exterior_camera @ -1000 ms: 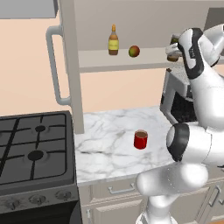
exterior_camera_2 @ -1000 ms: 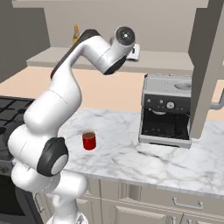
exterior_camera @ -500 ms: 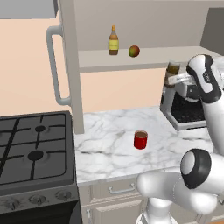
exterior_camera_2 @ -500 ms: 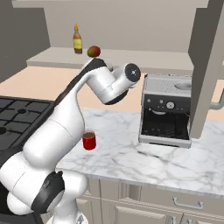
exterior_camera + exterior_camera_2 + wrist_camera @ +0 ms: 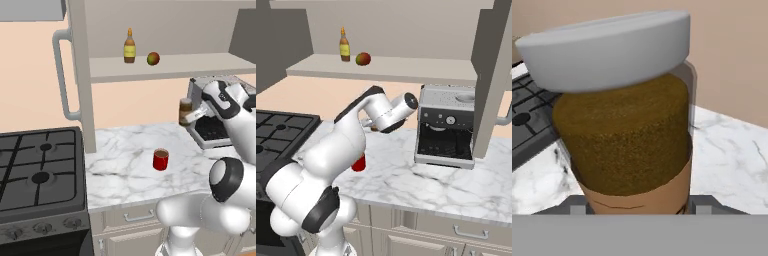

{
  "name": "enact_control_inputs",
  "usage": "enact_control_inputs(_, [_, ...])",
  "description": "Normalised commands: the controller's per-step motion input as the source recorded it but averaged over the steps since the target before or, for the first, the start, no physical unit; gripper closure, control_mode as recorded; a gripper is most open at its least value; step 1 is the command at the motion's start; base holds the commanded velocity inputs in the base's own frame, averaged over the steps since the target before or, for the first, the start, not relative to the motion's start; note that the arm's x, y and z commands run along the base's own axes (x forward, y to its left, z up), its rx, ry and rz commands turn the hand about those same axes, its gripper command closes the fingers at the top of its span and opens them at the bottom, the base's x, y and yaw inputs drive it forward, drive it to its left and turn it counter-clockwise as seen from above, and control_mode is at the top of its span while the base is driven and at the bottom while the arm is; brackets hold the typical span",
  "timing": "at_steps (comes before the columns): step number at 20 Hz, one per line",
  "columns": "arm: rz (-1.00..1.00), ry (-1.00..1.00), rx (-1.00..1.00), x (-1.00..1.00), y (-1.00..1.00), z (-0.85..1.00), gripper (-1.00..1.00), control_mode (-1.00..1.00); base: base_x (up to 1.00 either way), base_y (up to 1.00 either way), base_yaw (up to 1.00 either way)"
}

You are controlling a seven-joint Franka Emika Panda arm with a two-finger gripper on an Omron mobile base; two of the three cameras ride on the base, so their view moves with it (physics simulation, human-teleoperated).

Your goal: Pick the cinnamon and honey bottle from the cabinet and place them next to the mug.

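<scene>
Arm had swung down from the cabinet (image 5: 80,75) shelf to above the worktop (image 5: 125,170) rear right edge; pincer (image 5: 192,114) clenched on the cinnamon (image 5: 185,111), airborne beside the coffee machine (image 5: 448,127), so placing comes next. One mug (image 5: 160,159) mid-worktop. One honey bottle (image 5: 129,47) and one fruit (image 5: 153,59) sat on the shelf.

One cinnamon jar (image 5: 185,110) up in the air, one honey bottle (image 5: 129,47) on the cabinet shelf (image 5: 200,66), one round fruit (image 5: 153,59) beside it. One red mug (image 5: 160,159) on the counter (image 5: 120,170), one coffee machine (image 5: 448,125), one stove (image 5: 37,175).
</scene>
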Motion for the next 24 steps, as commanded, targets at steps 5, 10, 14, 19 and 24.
enact_control_inputs(5, [0.05, 0.08, -0.16, 0.34, 0.21, -0.08, 1.00, -1.00, 0.00, 0.00, 0.00])
enact_control_inputs(10, [0.00, -0.03, -0.09, 0.02, 0.11, -0.53, 1.00, -1.00, 0.00, 0.00, 0.00])
enact_control_inputs(14, [0.01, -0.08, -0.10, 0.00, 0.17, -0.78, 1.00, -1.00, 0.00, 0.00, 0.00])
enact_control_inputs(19, [0.00, -0.14, -0.06, 0.00, 0.09, -0.82, 1.00, -1.00, 0.00, 0.00, 0.00])
enact_control_inputs(24, [0.00, -0.16, 0.00, 0.00, 0.00, -0.72, 1.00, -1.00, 0.00, 0.00, 0.00])
